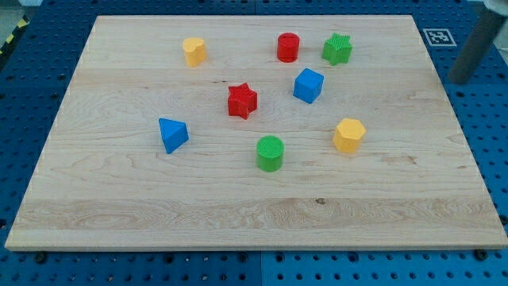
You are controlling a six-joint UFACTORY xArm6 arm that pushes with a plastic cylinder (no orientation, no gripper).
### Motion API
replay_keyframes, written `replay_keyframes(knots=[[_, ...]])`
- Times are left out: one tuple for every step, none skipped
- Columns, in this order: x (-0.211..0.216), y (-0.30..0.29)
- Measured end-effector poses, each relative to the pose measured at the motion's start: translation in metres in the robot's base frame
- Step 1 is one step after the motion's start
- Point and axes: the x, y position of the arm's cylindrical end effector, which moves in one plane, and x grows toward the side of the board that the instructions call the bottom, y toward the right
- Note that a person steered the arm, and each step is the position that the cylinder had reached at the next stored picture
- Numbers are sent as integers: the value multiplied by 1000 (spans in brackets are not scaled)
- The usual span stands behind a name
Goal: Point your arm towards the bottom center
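Note:
My rod enters at the view's top right, blurred and grey, and my tip (459,79) is off the wooden board (254,222), over the blue base to its right. It touches no block. The nearest block is the green star (337,49), far to the tip's left. Next to the star stands a red cylinder (287,47), with a blue cube (308,85) below them. A yellow block (194,51) lies at the top left. A red star (242,101) is in the middle, a blue triangle (172,133) to the left, a green cylinder (270,152) below centre and a yellow hexagon (348,135) to its right.
The board lies on a blue perforated base (484,159) that shows on all sides. A black-and-white marker tag (437,36) sits by the board's top right corner, just left of the rod.

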Motion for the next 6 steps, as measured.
replay_keyframes(knots=[[77,0],[140,0],[210,-48],[229,-111],[226,-195],[224,-289]])
